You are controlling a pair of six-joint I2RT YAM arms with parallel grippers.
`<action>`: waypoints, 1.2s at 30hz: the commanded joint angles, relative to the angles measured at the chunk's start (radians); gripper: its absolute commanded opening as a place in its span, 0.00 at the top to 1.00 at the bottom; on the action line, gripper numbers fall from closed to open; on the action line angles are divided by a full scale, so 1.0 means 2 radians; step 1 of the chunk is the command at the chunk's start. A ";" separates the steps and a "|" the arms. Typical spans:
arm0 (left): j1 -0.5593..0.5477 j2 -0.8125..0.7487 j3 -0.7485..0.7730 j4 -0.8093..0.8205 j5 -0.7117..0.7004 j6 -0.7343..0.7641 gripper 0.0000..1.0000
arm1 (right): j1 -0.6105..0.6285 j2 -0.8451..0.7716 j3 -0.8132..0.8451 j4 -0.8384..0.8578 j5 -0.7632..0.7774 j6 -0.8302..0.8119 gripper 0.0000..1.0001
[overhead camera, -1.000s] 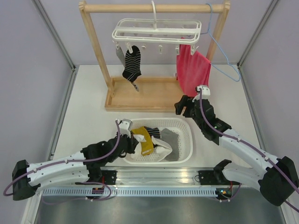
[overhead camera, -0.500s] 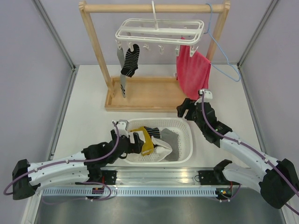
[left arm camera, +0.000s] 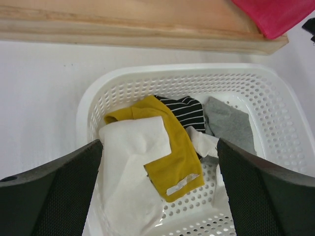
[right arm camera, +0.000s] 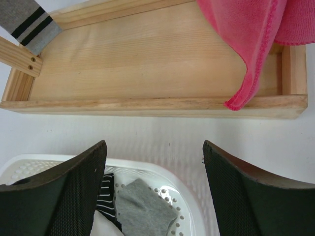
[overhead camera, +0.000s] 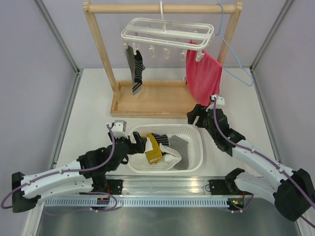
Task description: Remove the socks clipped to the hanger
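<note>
1. The left gripper (overhead camera: 141, 144) is spread wide and holds nothing. Its fingers (left arm camera: 54, 191) hang over the near left part of the white basket (left arm camera: 87, 115).
2. Between those fingers a white sock (left arm camera: 130, 167), a mustard sock (left arm camera: 174, 157) and a striped sock (left arm camera: 184, 110) lie loose in the basket. A grey sock (left arm camera: 229, 125) lies nearer the right finger.
3. Well beyond the left fingers, a hanging grey sock (overhead camera: 137, 89) with dark cuff stripes and a hanging striped sock (overhead camera: 139, 65) are clipped at the left end of the white hanger (overhead camera: 167, 30).
4. The right gripper (overhead camera: 193, 114) is also spread and empty, and its fingers (right arm camera: 246, 196) hover above the basket's far rim.
5. The wooden tray (right arm camera: 147, 59) lies just ahead of the right fingers. The hanging grey sock's cuff shows beyond the left one.
6. The red towel (right arm camera: 251, 34) droops to the tray ahead of the right finger.
</note>
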 commanded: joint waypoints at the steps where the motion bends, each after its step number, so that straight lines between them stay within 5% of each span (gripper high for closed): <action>1: -0.002 0.014 0.037 0.013 -0.029 0.052 0.00 | -0.004 -0.005 -0.003 0.021 -0.007 0.005 0.17; 5: 0.003 0.016 0.062 0.034 -0.085 0.099 0.00 | -0.006 -0.007 -0.007 0.025 -0.010 0.005 0.17; 10: 0.046 0.023 0.095 0.138 -0.059 0.204 0.00 | -0.010 -0.011 -0.010 0.028 -0.017 0.005 0.17; 17: 0.229 0.089 0.167 0.166 0.165 0.206 0.00 | -0.023 -0.022 -0.020 0.032 -0.030 0.004 0.17; 22: 0.266 0.193 0.233 0.205 0.258 0.200 0.00 | -0.041 -0.029 -0.030 0.037 -0.047 0.002 0.17; 36: 0.290 0.377 0.378 0.257 0.188 0.256 0.00 | -0.080 -0.034 -0.043 0.078 -0.117 0.011 0.16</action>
